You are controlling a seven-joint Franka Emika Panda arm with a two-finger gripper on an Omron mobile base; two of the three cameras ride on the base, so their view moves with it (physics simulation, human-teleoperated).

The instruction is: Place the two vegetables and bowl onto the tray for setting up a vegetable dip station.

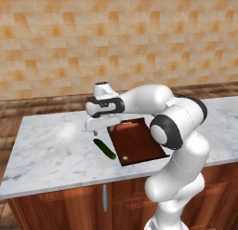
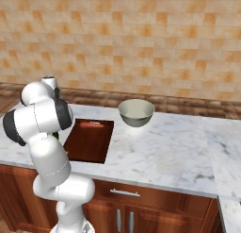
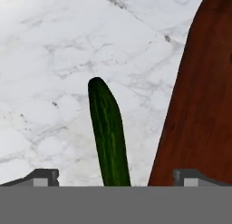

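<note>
While your arm reaches out over the marble desk (image 1: 51, 150), here is how things stand:

Jaws: the gripper (image 3: 115, 175) hangs above the cucumber with its fingers spread wide, one tip on each side, nothing pinched between them. From the left base view you see the gripper (image 1: 95, 129) just over the cucumber's far end.

Cucumber: the cucumber (image 1: 104, 149) lies flat on the desk, just beside the tray's left long edge and apart from it; in the hand view the cucumber (image 3: 108, 134) runs up between the two tips.

Tray: the tray (image 1: 137, 143) lies flat on the desk in front of your arm.

Carrot: the carrot (image 2: 92, 125) lies on the tray's far end.

Bowl: the bowl (image 2: 136, 112) stands upright on the desk, to the right of the tray (image 2: 89, 142) and apart from it.
</note>
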